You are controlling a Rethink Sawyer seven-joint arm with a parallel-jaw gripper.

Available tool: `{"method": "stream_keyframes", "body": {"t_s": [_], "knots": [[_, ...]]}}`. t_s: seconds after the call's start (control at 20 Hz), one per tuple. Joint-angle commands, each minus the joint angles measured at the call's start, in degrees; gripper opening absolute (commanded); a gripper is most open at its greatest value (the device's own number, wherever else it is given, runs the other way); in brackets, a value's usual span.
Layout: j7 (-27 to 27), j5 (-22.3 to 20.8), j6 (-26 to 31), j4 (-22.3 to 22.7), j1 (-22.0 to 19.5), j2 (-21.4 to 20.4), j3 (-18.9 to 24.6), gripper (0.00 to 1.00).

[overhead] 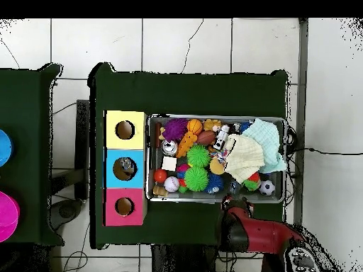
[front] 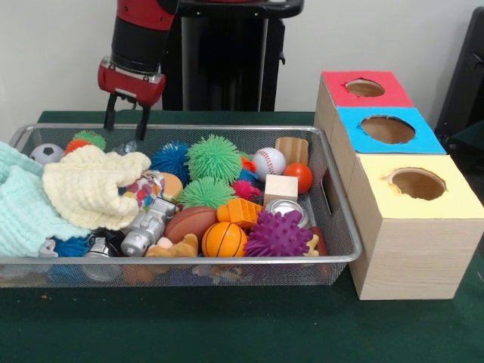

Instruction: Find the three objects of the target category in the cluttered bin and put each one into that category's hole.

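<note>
From the front we see the gripper above the bin's far left rim, jaws parted and empty, touching nothing. Balls and cloths fill the bin; the box with three holes stands to its right. From overhead, the gripper sits at the bin's edge.

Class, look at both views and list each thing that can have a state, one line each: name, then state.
Red and black gripper: open, empty, hovering over the bin's far rim.
Silver wire-mesh bin: full of toys and cloths.
Cream knitted cloth: crumpled, draped over toys.
Mint knitted cloth: hanging over the bin's end.
Red-topped box hole: open.
Blue-topped box hole: open.
Yellow-topped box hole: open.
</note>
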Motion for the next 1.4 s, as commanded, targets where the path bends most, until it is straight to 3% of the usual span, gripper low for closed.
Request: {"method": "stream_keyframes", "body": {"t_s": [0.05,0.6,0.8,1.0,1.15,1.4], "knots": [[4.3,-1.5,-3.7,-7.2,-2.1,9.0,6.5,1.0],[5.0,-0.6,-5.1,-7.8,-3.2,12.8,7.2,1.0],[4.8,-0.8,-5.0,-7.6,-3.4,12.1,7.5,1.0],[4.6,-1.6,-7.6,-7.6,-2.3,10.8,6.6,1.0],[4.6,-2.7,-13.2,-7.9,-1.7,10.2,6.1,1.0],[4.3,-4.6,-15.2,-8.5,-2.6,10.4,6.9,1.0]]}}
